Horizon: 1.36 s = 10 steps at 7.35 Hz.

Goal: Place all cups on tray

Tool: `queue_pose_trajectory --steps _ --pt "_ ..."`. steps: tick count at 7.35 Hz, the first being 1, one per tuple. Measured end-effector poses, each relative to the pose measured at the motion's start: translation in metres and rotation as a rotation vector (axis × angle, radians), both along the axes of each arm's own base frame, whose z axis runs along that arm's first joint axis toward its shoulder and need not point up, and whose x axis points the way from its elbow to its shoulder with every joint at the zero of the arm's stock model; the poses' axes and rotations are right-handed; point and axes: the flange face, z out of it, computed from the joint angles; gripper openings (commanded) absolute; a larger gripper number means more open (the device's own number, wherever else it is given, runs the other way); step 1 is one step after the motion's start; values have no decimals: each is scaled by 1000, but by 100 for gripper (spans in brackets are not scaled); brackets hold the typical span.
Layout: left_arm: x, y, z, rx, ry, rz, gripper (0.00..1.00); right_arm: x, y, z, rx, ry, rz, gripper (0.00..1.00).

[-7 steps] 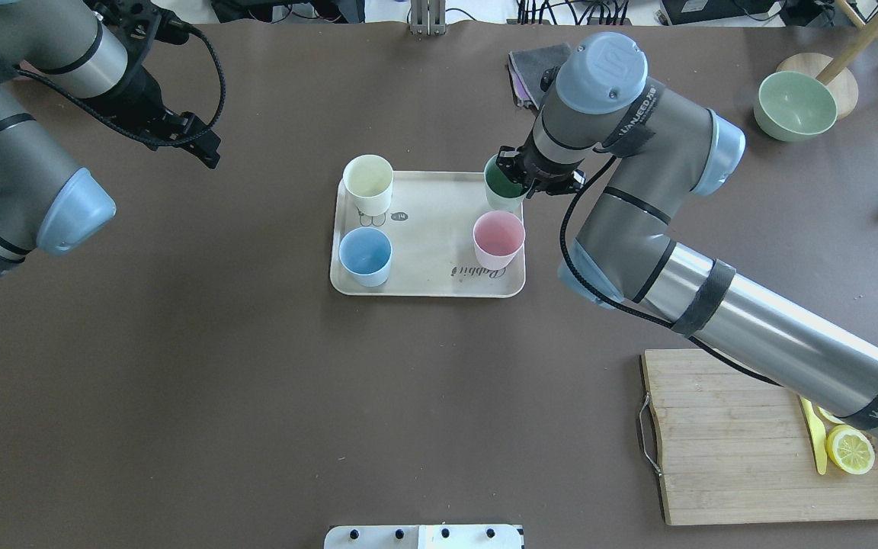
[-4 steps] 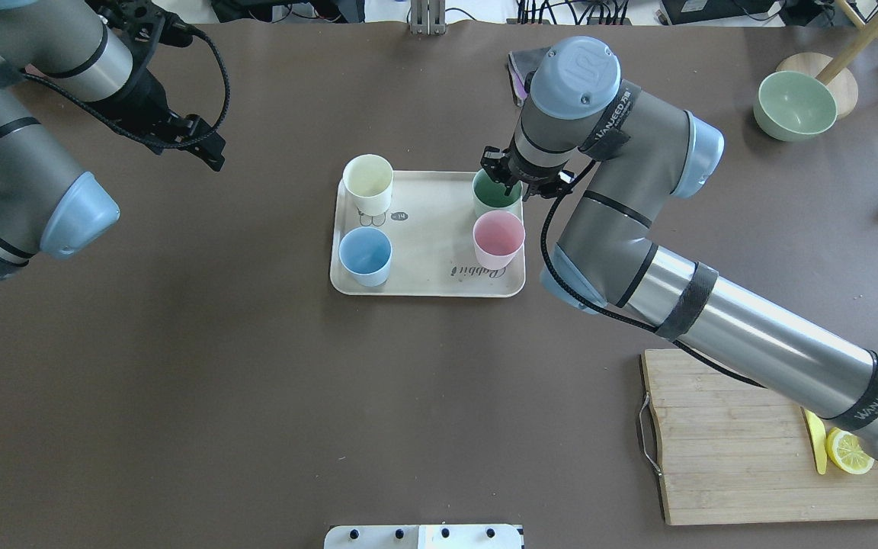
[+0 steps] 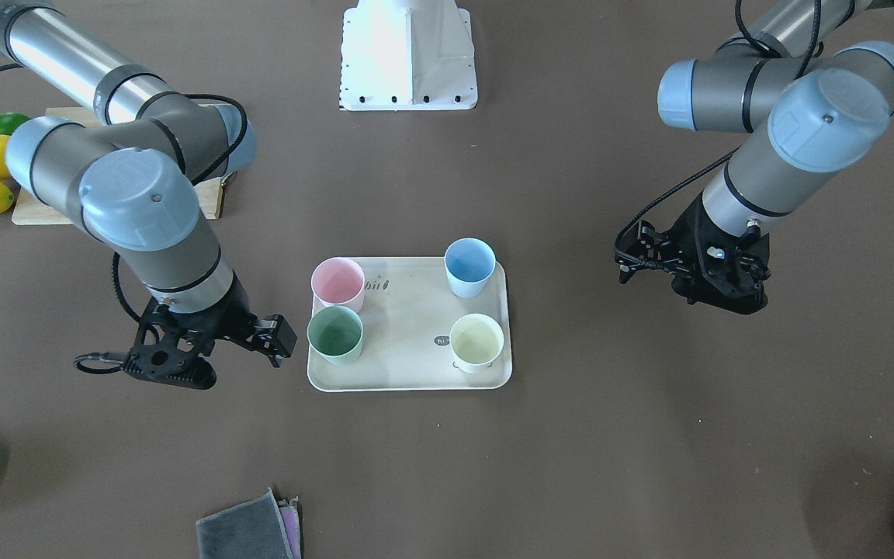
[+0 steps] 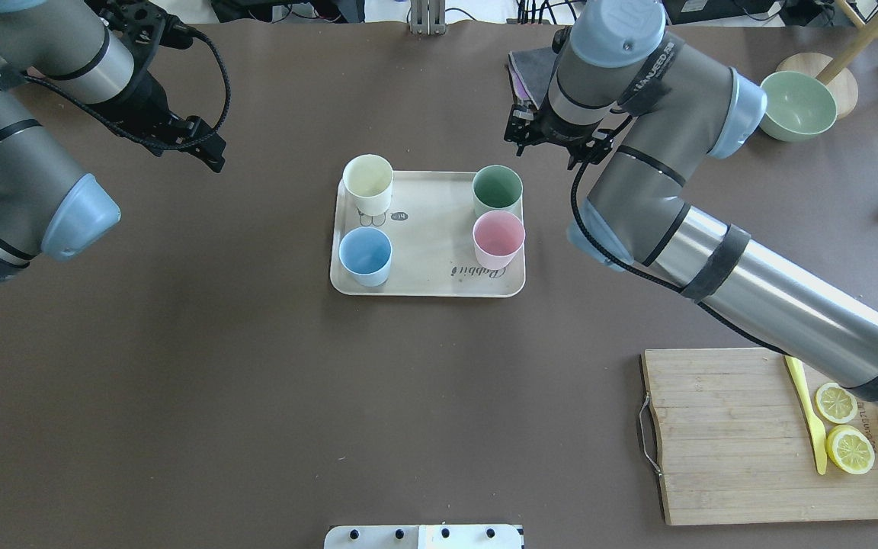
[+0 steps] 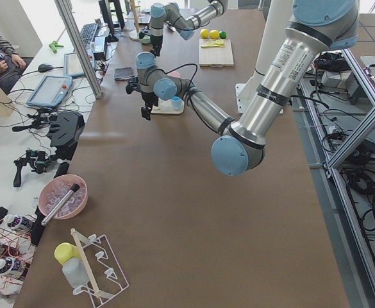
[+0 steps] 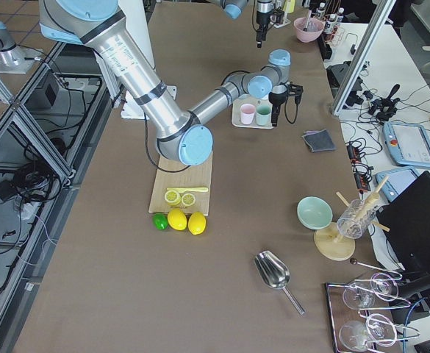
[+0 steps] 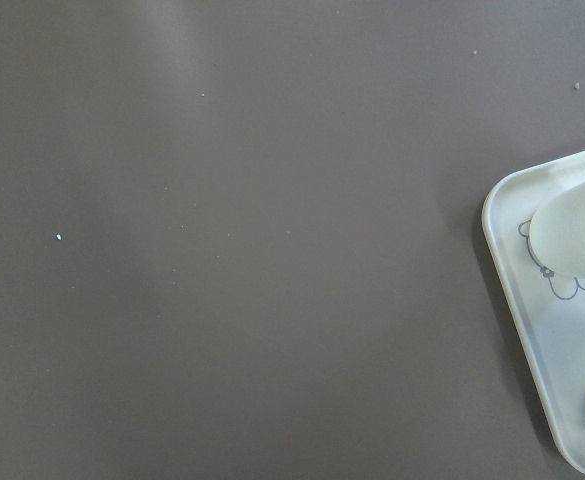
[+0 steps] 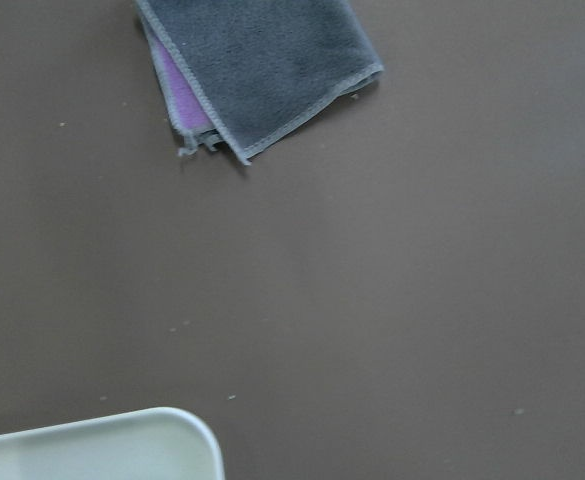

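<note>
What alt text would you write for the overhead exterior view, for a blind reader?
A cream-yellow cup, green cup, blue cup and pink cup stand upright, two by two, on a beige tray. The left hand and right hand hover off the tray, neither holding anything. A cutting board with lemon slices lies lower right.

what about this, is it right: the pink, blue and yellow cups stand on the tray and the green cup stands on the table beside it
No: the green cup stands on the tray too, next to the pink cup, as the overhead exterior view shows. The blue cup and yellow cup are on it, as stated.
</note>
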Motion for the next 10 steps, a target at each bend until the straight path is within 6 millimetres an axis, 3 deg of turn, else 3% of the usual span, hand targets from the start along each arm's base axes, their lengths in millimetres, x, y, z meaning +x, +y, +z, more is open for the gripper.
queue_pose_trajectory --steps 1,2,4,5,6,7,8,10 --pt "-6 -1 6 -7 -7 -9 99 59 -8 38 30 34 -63 100" --pt "-13 -3 12 -10 -13 -16 99 132 -6 87 65 50 -126 100" --pt "-27 -8 17 -16 -18 -34 99 283 31 192 125 59 -230 100" --pt "-34 -10 20 -19 -18 -43 99 338 64 242 142 68 -274 100" --pt "-38 -11 21 -19 -18 -48 99 379 107 289 133 59 -303 100" --pt "-40 -12 21 -20 -18 -50 99 406 154 331 90 31 -304 100" --pt "-41 -12 22 -24 -20 -51 99 423 193 360 40 8 -289 100" --pt "-48 -4 46 -51 -32 -53 99 438 230 388 -23 -2 -266 100"
